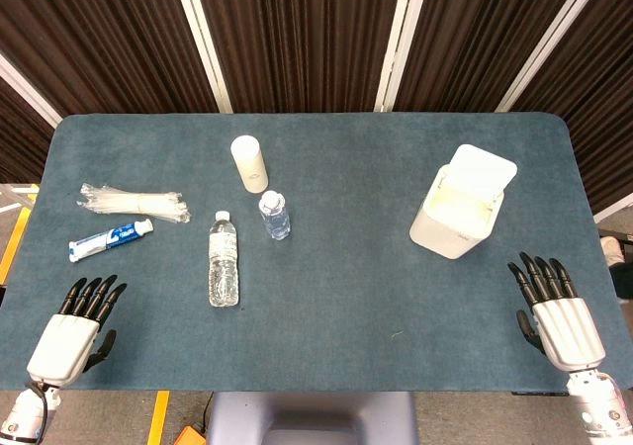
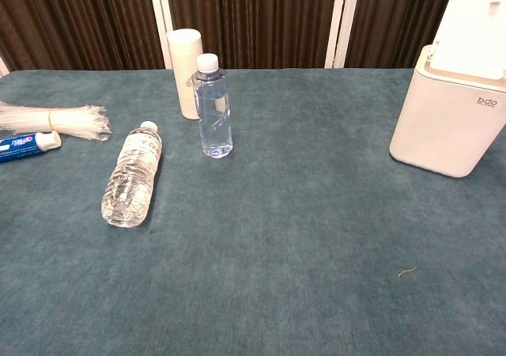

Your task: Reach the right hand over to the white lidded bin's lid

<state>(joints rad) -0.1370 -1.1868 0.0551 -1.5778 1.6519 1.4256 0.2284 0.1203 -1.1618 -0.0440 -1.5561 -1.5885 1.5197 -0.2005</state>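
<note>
The white lidded bin (image 1: 457,218) stands at the right of the blue table, its lid (image 1: 482,167) raised and tilted back. In the chest view the bin (image 2: 451,119) shows at the far right with its lid (image 2: 478,32) propped up. My right hand (image 1: 556,307) hovers over the table's near right corner, fingers stretched flat and apart, holding nothing, well short of the bin. At the near left corner my left hand (image 1: 77,328) hovers the same way, empty. Neither hand shows in the chest view.
A water bottle (image 1: 224,260) lies on its side left of centre, a smaller bottle (image 1: 275,215) stands beside it, and a cream cylinder (image 1: 249,162) stands behind. A bundle of clear straws (image 1: 134,202) and a toothpaste tube (image 1: 111,238) lie at the left.
</note>
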